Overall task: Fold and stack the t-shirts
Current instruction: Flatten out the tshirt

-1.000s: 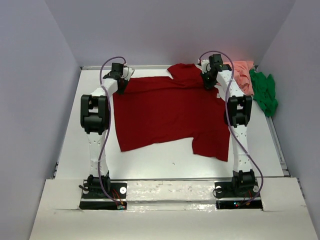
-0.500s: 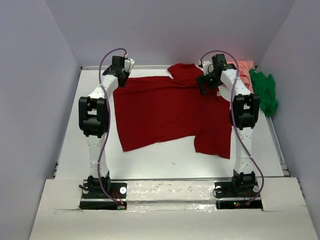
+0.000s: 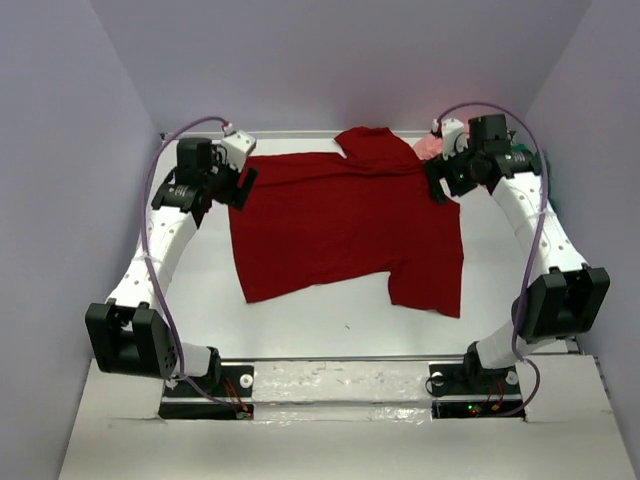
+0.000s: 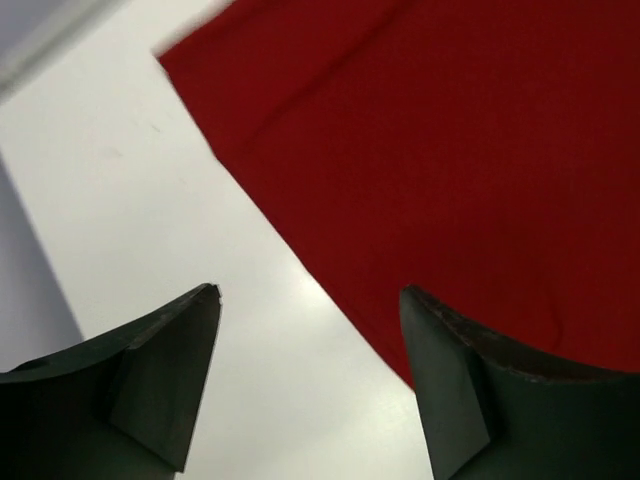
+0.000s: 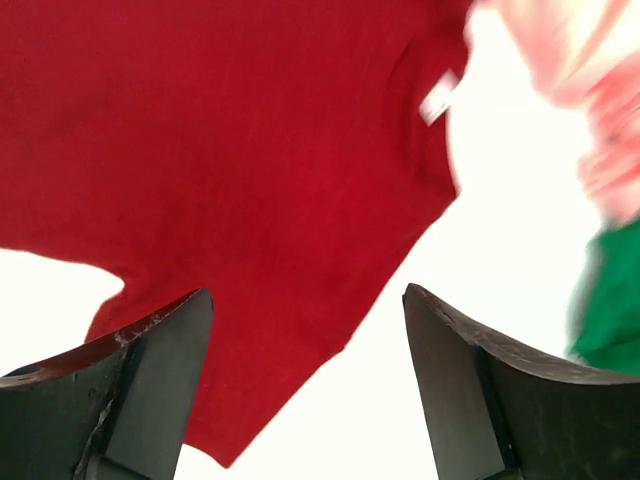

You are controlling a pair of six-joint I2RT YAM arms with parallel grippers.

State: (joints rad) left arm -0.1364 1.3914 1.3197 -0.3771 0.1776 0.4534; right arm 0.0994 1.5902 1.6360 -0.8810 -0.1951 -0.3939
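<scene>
The dark red t-shirt [image 3: 340, 225] lies spread flat in the middle of the white table, one sleeve pointing to the back. My left gripper [image 3: 243, 185] hovers open high above its back left edge, nothing between its fingers; the left wrist view shows the red cloth [image 4: 450, 150] beside the bare table. At the shirt's right shoulder my right gripper [image 3: 438, 185] is open and empty above the red collar. The salmon pink t-shirt [image 5: 590, 80] and the green t-shirt [image 5: 610, 310] lie bunched at the back right, largely hidden behind the right arm in the top view.
The white table [image 3: 330, 320] is boxed in by grey walls on three sides, with a raised rim at the back [image 3: 290, 134]. Both arms bow outward toward the side walls, the left elbow [image 3: 125, 335] and right elbow [image 3: 565, 300] near the front corners.
Both grippers opened and let go of the red shirt's back edge. The arms swung outward to the sides and the shirt now lies flat.
</scene>
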